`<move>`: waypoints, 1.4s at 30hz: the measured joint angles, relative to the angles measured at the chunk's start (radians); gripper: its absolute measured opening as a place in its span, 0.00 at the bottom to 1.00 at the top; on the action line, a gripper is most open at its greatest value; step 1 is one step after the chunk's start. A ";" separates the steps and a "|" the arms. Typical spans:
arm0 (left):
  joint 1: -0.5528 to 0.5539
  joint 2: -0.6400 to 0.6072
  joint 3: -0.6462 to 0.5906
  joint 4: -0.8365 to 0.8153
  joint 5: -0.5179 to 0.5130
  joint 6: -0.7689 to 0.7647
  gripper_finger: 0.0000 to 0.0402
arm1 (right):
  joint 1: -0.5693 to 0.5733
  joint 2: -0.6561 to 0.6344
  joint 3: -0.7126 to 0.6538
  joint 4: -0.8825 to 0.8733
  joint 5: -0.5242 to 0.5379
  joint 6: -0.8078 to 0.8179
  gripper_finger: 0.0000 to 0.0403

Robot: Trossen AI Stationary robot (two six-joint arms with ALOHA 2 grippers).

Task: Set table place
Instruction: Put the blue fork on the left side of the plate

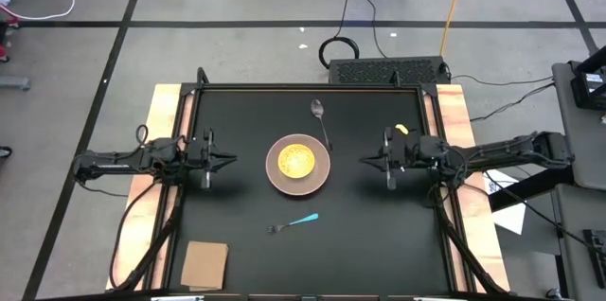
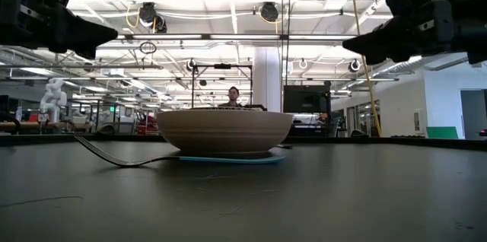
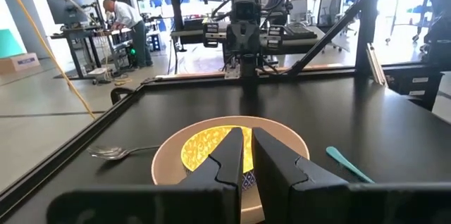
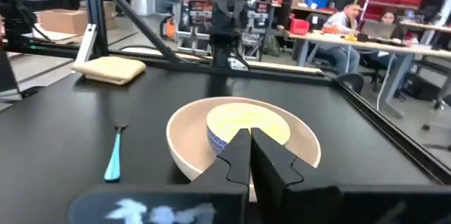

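A round pinkish-tan bowl [image 1: 298, 165] stands at the middle of the black table [image 1: 237, 112], and a smaller yellow dish [image 1: 295, 160] sits inside it. A silver spoon [image 1: 320, 116] lies flat on the far side of the bowl. A thin light-blue utensil [image 1: 295, 221] lies flat on its near side. My left gripper [image 1: 230, 160] hovers level to the left of the bowl, shut but for a thin slit [image 3: 248, 134]. My right gripper [image 1: 365, 159] hovers level to the right of it, shut [image 4: 249, 134]. Both point at the bowl and are empty.
A tan square [image 1: 204, 265] lies near the table's front left corner. Pale wooden strips [image 1: 163, 121] run along the left and right edges. A small yellow thing [image 1: 402, 131] lies by the right arm. People work at desks [image 4: 352, 23] in the room beyond.
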 joint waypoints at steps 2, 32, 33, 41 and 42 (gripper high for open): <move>0.000 0.000 0.000 -0.002 -0.001 0.005 0.09 | -0.022 -0.001 -0.008 0.004 -0.001 0.005 0.00; -0.093 0.439 0.246 0.102 -0.084 -0.177 0.09 | -0.181 0.000 -0.060 0.025 -0.187 0.039 0.00; -0.097 0.483 0.272 0.098 -0.069 -0.194 0.09 | -0.181 0.000 -0.060 0.025 -0.197 0.039 0.00; -0.124 0.803 0.466 0.105 0.083 -0.278 0.19 | -0.180 0.000 -0.060 0.025 -0.214 0.052 0.00; -0.130 0.842 0.484 0.104 0.085 -0.292 0.22 | -0.180 0.000 -0.060 0.024 -0.214 0.055 0.00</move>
